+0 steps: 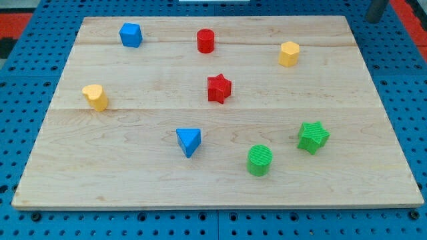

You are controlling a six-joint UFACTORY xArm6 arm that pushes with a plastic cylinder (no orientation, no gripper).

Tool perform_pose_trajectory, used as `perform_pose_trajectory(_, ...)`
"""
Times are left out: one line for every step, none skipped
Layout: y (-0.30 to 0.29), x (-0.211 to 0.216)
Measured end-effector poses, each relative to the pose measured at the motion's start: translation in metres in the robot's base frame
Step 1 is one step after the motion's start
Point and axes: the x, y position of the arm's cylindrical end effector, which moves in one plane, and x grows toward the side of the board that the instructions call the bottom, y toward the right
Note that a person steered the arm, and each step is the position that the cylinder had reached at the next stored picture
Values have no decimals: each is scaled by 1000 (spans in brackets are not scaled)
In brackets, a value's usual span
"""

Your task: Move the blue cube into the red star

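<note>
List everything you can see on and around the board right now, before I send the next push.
blue cube: one, blue, near the board's top left corner.
red cylinder: one, red, top middle.
yellow block: one, yellow, many-sided, upper right.
red star: one, red, centre, below the red cylinder.
yellow rounded block: one, yellow, left side; exact shape unclear.
blue triangular block: one, blue, lower middle.
green cylinder: one, green, lower right of centre.
green star: one, green, right of the green cylinder.
wooden board: one, pale wood, fills the view.
pegboard: one, blue with holes, under the board.
my rod: one, dark, at the view's top right, beyond the board; my tip's exact end is hard to make out, far from all blocks.
</note>
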Motion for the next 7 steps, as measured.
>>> perform_pose_trajectory(3,3)
perform_pose_trajectory(4,20)
perform_pose_trajectory(-4,54)
perform_pose_trajectory(-43,108)
perform_pose_trajectory(-94,110)
perform_pose_trajectory(-120,143)
perform_pose_trajectory(-131,155)
